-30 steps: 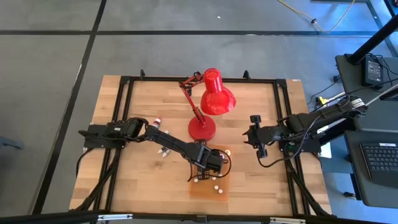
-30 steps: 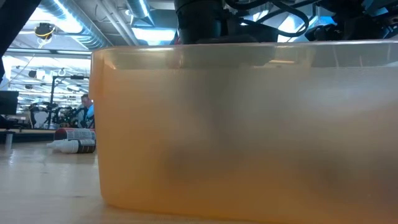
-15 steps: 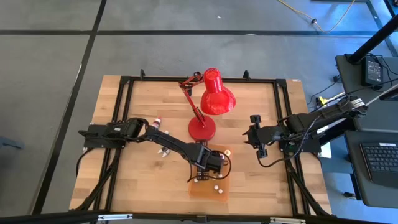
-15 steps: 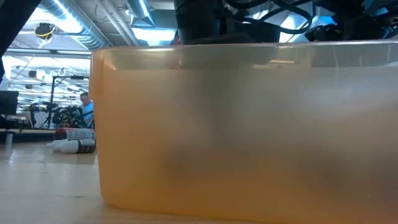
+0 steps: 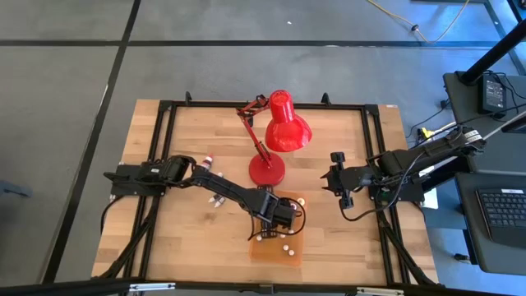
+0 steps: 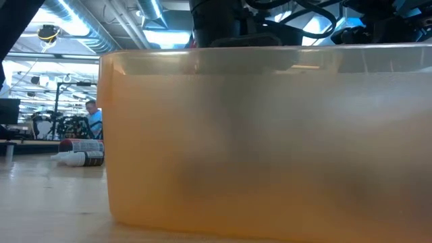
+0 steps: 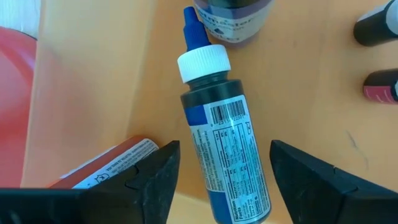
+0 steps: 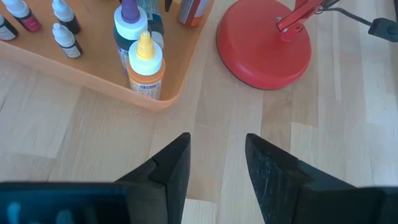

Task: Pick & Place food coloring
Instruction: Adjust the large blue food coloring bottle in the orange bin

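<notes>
1. Looking down: left hand (image 5: 275,215) sits over the orange tray (image 5: 261,251), at 5 o'clock from the lamp (image 5: 279,123); right hand (image 5: 339,182) waits at 3 o'clock.
2. Low view: tray wall fills it; two bottles (image 6: 81,153) lie on the tabletop (image 6: 47,202).
3. Left wrist: fingers spread, blue bottle (image 7: 227,155) lies loose between them in the tray. Lift straight up, avoid neighbours.
4. Right wrist: fingers apart, empty; orange bottle (image 8: 146,71) stands in the tray corner.

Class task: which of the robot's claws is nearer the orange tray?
Left. The left claw hangs over the orange tray, open above a blue bottle. The right claw waits off to the tray's side, beyond the lamp base.
</notes>
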